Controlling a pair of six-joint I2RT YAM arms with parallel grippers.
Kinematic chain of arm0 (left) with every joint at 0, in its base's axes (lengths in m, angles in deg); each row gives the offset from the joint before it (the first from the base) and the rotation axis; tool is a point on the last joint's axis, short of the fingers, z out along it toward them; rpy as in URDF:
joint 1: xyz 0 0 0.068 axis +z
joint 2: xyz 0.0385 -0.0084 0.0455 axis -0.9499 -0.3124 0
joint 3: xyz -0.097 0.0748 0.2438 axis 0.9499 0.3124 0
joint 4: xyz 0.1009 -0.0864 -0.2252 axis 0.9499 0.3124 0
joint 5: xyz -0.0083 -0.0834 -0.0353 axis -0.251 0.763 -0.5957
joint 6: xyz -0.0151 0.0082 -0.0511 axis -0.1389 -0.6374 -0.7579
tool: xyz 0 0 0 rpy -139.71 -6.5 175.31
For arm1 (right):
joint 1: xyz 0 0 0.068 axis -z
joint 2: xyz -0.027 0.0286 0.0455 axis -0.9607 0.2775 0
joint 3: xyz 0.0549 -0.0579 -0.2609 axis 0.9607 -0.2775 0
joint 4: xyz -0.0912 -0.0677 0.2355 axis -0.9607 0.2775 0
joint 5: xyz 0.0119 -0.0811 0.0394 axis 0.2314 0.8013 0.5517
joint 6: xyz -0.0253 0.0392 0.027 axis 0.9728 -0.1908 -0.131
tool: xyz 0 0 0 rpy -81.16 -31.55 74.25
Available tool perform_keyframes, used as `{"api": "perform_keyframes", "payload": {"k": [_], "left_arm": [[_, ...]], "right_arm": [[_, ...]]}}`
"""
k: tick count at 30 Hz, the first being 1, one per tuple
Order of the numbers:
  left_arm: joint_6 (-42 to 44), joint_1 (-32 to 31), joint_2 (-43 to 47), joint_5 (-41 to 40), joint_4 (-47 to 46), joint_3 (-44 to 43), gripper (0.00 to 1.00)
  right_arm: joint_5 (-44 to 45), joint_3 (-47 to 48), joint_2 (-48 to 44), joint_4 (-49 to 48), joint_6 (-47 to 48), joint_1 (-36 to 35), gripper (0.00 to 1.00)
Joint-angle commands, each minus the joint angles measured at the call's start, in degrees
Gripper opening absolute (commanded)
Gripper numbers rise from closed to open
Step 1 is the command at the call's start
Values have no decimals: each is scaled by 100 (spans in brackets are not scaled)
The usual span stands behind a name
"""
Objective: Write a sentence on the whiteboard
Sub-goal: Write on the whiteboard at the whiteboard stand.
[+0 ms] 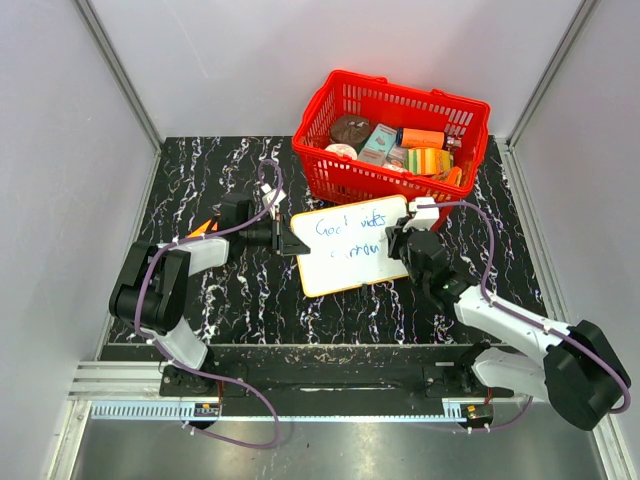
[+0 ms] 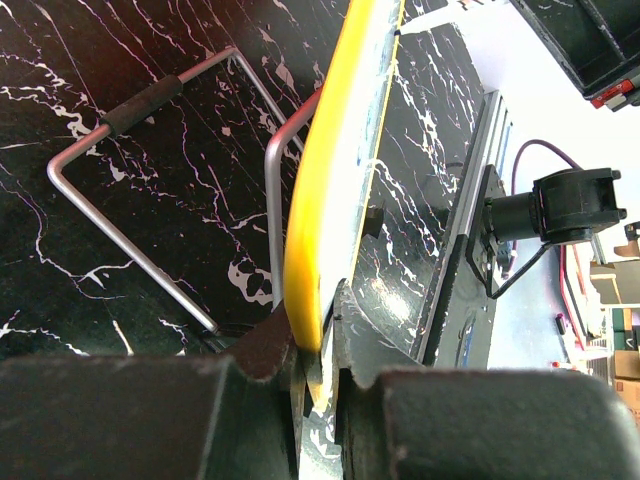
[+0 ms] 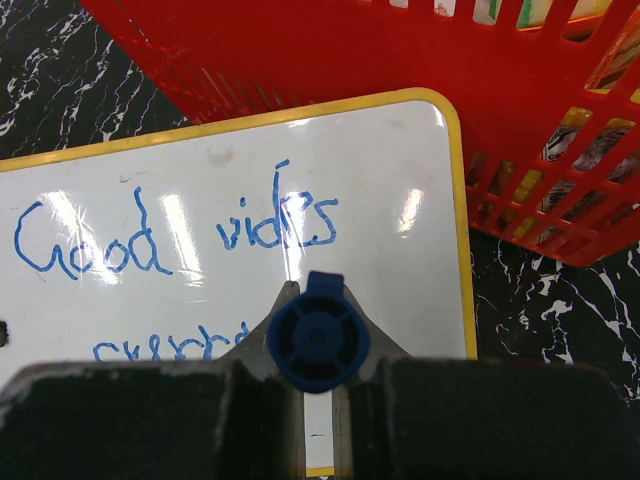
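**Board held in front of the basket, marker over line 2**

The whiteboard is held above the black marbled table just in front of the red basket. Its far right corner reaches the basket's near wall. Whether it touches the wall or slips under it, I cannot tell.

The left gripper sits in front of the basket and off to its left. Its 2 fingers are pressed together on the board's yellow rim, pinching the left edge. In the left wrist view the rim runs up and away from the fingers. There, 2 bent wire loops, 1 with a black sleeve, show on the table beside the rim.

The right gripper is in front of the basket's right half, over the right part of the board. Its fingers are clamped on a blue marker, whose blunt back end faces the wrist camera. The tip is hidden, so contact with the board cannot be told.

The sentence is in thin blue handwriting on 2 lines. Line 1 starts with "Good" and has 1 more word after it. Line 2 sits below, partly hidden behind the right gripper.

The basket holds boxes and packets, among them a teal box and an orange one.
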Motion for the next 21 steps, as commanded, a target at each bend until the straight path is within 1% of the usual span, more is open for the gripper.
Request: {"api": "perform_keyframes", "payload": {"k": [1,21], "left_arm": [[707,-134,-245,-900,292,52,0],[698,-134,-254,-891,283,43,0]], "right_arm": [[102,226,160,-132,7,28,0],[-74,-161,-182,597,-345,36,0]]}}
